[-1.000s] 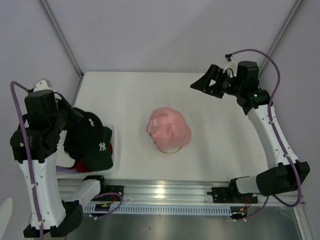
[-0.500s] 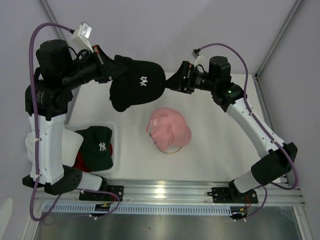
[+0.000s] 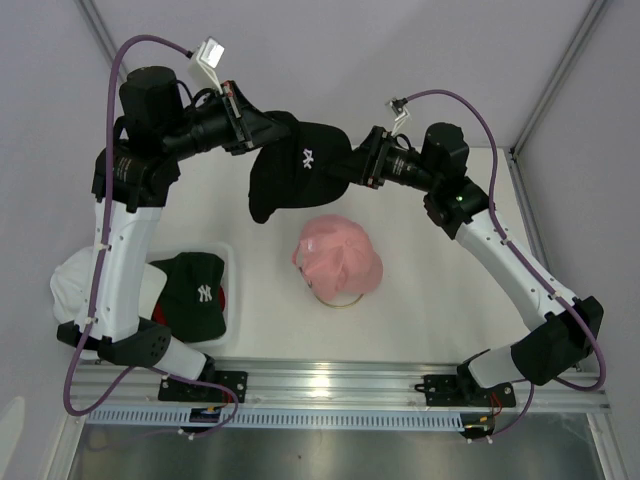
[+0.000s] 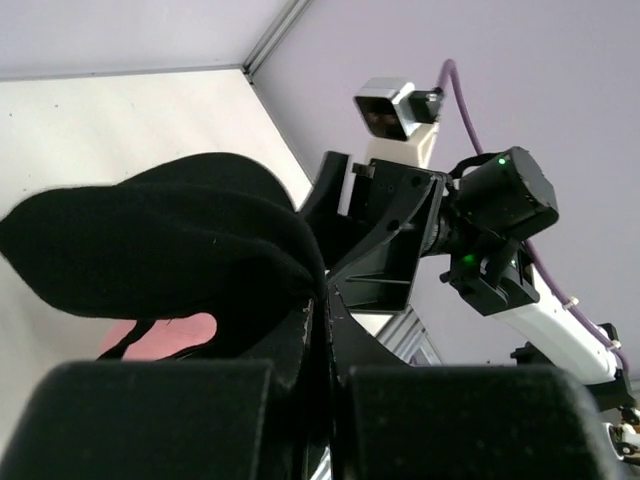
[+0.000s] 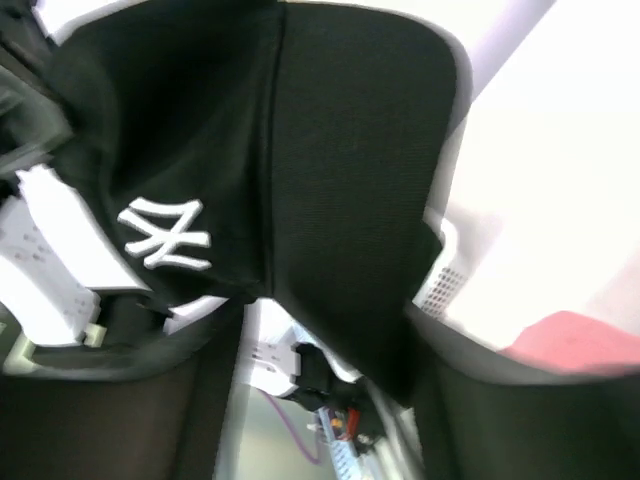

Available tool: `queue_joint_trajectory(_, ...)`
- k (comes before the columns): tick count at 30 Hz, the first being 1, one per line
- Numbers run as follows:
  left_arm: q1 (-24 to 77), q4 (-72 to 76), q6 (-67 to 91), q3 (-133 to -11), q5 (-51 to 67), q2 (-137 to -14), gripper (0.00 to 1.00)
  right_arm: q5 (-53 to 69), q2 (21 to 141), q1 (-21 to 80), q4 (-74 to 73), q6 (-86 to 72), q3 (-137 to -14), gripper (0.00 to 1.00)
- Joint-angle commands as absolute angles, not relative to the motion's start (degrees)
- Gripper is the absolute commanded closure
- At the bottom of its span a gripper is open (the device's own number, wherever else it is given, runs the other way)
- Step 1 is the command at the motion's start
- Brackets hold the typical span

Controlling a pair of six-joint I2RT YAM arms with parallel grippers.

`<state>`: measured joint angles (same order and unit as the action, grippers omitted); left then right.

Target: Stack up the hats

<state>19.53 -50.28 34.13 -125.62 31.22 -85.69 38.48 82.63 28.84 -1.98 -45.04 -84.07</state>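
- The table carries a white mesh basket at its left, with a second NY cap lying in it.
- The black NY cap hangs in the air above and behind the pink cap, which sits mid-table.
- The left gripper is clamped on the raised cap's left edge.
- The right gripper meets its right side, jaws apart, with the crown fabric between them.

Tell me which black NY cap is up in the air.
The raised cap held by the left pincer; the other cap lies in the white basket.
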Motion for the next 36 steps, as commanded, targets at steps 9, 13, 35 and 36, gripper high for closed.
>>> queue_joint_trajectory(9, 20.39, -55.44, 29.10, -121.29, 13.13, -84.29, 0.91, 36.74, 79.19, 27.96, -4.66, -50.35, -82.45, 1.00)
queue_joint_trajectory(13, 20.30, -60.99, 27.42, -120.50, 2.24, -82.97, 0.47, 36.04, 74.98, 26.28, 6.72, -64.19, -74.02, 1.00)
queue_joint_trajectory(35, 0.26, -34.74, 42.18, -72.34, 31.45, -69.34, 0.11, 36.38, 64.25, 24.43, 13.09, -66.01, -63.90, 1.00)
queue_joint_trajectory(36, 0.26, -31.76, 42.80, -71.99, 33.12, -69.43, 0.11, 36.56, 64.16, 24.43, 12.92, -65.92, -63.72, 1.00)
